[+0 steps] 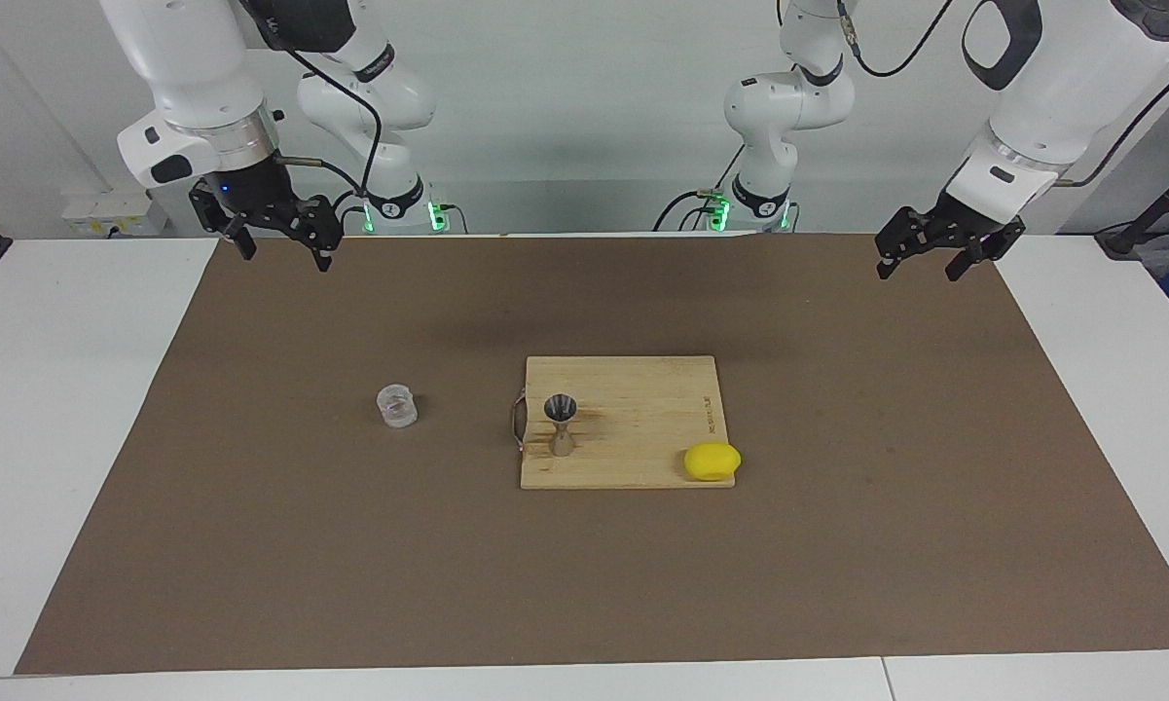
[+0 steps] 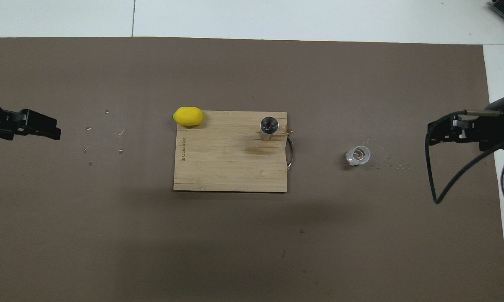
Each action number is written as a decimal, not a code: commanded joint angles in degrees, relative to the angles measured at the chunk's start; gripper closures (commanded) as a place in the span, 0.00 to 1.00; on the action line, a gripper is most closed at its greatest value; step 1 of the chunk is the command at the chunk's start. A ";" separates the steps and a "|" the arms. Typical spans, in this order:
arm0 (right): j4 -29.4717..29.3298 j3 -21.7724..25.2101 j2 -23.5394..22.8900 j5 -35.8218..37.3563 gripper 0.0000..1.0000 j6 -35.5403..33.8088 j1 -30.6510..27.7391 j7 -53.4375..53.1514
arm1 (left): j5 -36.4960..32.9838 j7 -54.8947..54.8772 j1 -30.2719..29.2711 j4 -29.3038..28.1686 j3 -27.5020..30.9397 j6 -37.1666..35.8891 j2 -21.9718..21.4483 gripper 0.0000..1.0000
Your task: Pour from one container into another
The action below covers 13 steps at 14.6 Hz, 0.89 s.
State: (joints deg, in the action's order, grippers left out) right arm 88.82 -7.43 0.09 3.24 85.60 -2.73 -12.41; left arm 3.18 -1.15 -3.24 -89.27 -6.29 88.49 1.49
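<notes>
The cutting board (image 1: 623, 421) sits mid-table and serves as the landmark. The clear cup (image 1: 396, 405) stands upright on the brown mat (image 1: 584, 584), beside the board's handle end, toward the right arm's end of the table. The steel jigger (image 1: 560, 424) stands upright on the board near that same end, and a lemon (image 1: 712, 461) rests at the board's corner toward the left arm's end.

The right gripper (image 1: 279, 235) hangs empty with its fingers spread, raised over the mat's edge and well apart from the cup. The left gripper (image 1: 936, 249) waits, also spread and empty, over the mat's edge at the left arm's end.

The cup looks thick-walled, so probably stiff and fairly light, but smooth and likely slippery; whether it holds anything cannot be told from here. A sideways pinch across its wall at mid-height seems the safest hold. The jigger, narrow-waisted and tall for its base, would probably tip if nudged during a pour.
</notes>
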 commanded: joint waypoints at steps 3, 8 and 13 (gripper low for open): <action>0.39 -0.48 0.17 -3.60 0.00 -1.58 -0.87 1.51 | 0.69 -0.87 -0.19 -2.23 0.14 0.80 -1.93 0.00; 1.18 -0.40 0.61 -4.04 0.00 -1.67 -0.87 1.25 | 0.69 -0.78 -0.19 -2.23 0.14 0.80 -1.93 0.00; 1.18 -0.40 0.61 -4.04 0.00 -1.14 -0.78 0.46 | 0.69 -0.78 -0.19 -2.23 0.14 0.72 -1.93 0.00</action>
State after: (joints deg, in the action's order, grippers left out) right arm 89.15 -7.46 -0.02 0.38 84.30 -2.72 -12.01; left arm 3.18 -1.15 -3.24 -89.27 -6.29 88.49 1.49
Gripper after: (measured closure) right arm 0.000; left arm 0.000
